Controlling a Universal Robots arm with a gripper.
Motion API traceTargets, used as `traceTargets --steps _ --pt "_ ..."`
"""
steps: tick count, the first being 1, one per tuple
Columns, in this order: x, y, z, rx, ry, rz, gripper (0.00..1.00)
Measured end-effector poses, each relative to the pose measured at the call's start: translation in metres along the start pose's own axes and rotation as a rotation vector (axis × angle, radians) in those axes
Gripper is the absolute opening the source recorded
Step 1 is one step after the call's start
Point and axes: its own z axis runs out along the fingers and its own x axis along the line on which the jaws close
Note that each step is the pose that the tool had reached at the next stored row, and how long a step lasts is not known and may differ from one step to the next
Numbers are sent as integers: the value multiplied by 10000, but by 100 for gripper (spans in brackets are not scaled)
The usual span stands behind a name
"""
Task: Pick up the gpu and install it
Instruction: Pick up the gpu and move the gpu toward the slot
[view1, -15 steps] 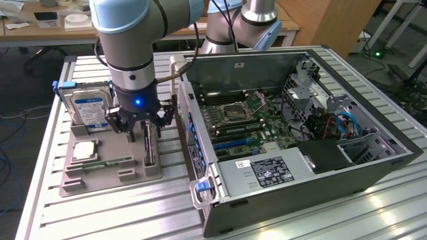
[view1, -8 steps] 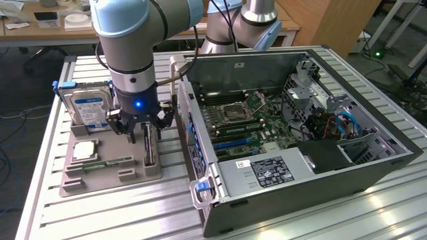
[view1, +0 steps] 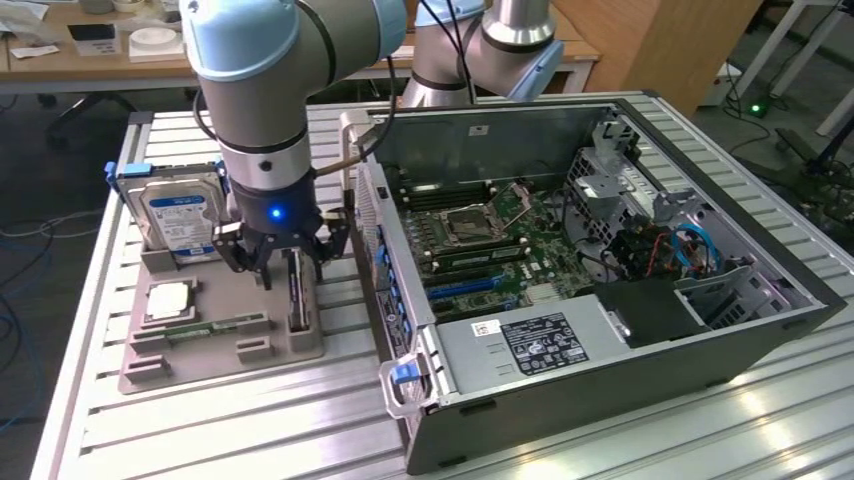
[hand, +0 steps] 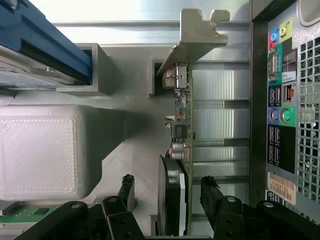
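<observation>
gpu (hand: 181, 120): green board, black cooler, silver bracket, on edge; claw (hand: 169, 186) spread astride.

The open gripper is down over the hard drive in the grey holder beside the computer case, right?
Not quite: the open gripper is down over the gpu, not the hard drive, which stands apart in the same grey holder beside the computer case. The wrist view shows its fingers either side of the card.

Free room lies along both faces of the upright gpu (hand: 181, 125), inside the spread gripper (view1: 290, 274). The computer case (view1: 534, 400) wall stands just beside the fixture's (view1: 187, 358) edge at the exterior view's right; the hard drive (view1: 180, 222) occupies its far corner.
</observation>
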Motion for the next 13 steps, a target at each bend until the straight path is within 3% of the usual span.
traceTargets --steps 5,8,13 --pt "-5 0 3 -1 -4 38 63" --pt "-6 0 3 -1 -3 37 50" --pt "-6 0 3 -1 -3 37 43"
